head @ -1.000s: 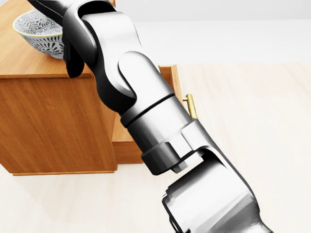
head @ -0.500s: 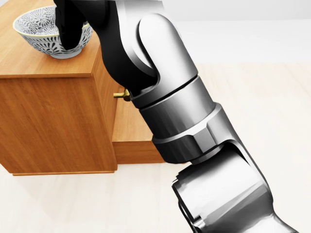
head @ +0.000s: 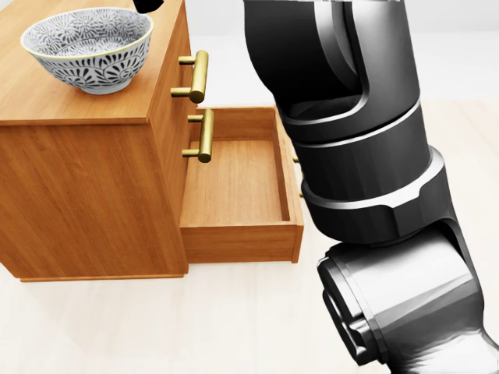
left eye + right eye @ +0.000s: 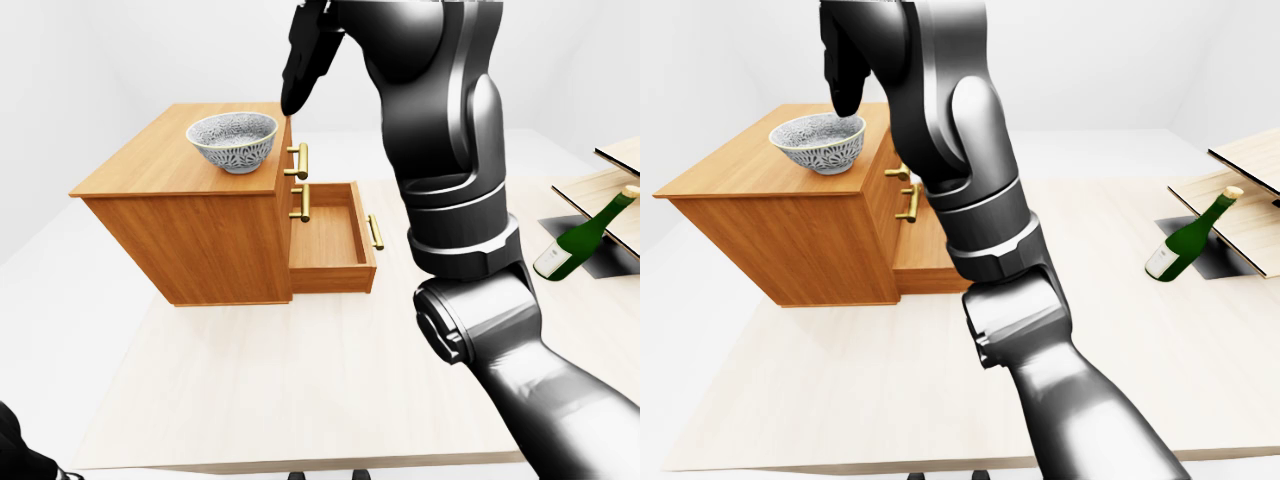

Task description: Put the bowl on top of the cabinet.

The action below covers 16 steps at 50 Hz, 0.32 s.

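The bowl (image 3: 87,48) is sitting upright on the cabinet (image 3: 78,187) top, toward its 3 o'clock edge in the head view. The right hand (image 4: 308,52) is hanging just off the bowl's 1 o'clock in the left-eye view, fingers drooping loosely apart and gripping nothing. The left hand (image 4: 20,455) is showing only as a dark scrap at 7 o'clock, and I cannot tell how its fingers are set. The bowl is looking like glazed, patterned ceramic: round, stiff, slick, breakable and fairly light, best pinched across the rim. The cabinet is smooth grained wood with brass handles (image 3: 200,74), its bottom drawer (image 3: 234,179) standing open.
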Available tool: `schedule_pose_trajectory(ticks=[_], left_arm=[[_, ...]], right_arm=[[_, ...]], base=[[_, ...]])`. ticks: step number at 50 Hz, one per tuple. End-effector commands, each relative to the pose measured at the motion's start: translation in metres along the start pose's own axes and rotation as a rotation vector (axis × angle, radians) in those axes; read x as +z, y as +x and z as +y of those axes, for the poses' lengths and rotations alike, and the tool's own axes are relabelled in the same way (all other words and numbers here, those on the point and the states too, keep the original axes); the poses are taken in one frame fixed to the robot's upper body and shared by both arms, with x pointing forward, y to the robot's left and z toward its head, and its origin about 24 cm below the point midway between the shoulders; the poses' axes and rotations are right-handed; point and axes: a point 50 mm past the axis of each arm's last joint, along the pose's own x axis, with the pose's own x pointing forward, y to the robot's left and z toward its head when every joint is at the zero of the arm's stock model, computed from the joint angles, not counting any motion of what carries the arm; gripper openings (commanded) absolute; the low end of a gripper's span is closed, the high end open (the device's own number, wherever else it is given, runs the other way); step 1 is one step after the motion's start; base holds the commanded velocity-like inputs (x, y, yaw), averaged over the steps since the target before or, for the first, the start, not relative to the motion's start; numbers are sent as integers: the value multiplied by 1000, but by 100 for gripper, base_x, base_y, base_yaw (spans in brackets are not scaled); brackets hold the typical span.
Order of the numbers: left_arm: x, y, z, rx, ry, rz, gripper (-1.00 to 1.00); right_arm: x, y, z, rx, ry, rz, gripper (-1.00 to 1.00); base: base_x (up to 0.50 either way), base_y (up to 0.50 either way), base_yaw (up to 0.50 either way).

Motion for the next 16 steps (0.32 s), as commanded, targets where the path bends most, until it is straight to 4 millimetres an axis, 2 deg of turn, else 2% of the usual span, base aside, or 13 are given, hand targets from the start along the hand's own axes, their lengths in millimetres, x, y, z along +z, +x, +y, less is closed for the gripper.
schedule_pose_trajectory(ticks=[1,8,16], left_arm=[[-1,-1,-1,-7,9,-4,100],[-1,-2,-2,-11,12,-8,100],[0,-2,-1,-12,15,-13,100]], right_arm=[[-5,-19,-34,-84,-32,-26,100],[-7,-32,-55,-140,-65,-39,100],[-2,-46,-68,-178,-110,-63,100]], base=[[0,0,0],[0,0,0],[0,0,0]])
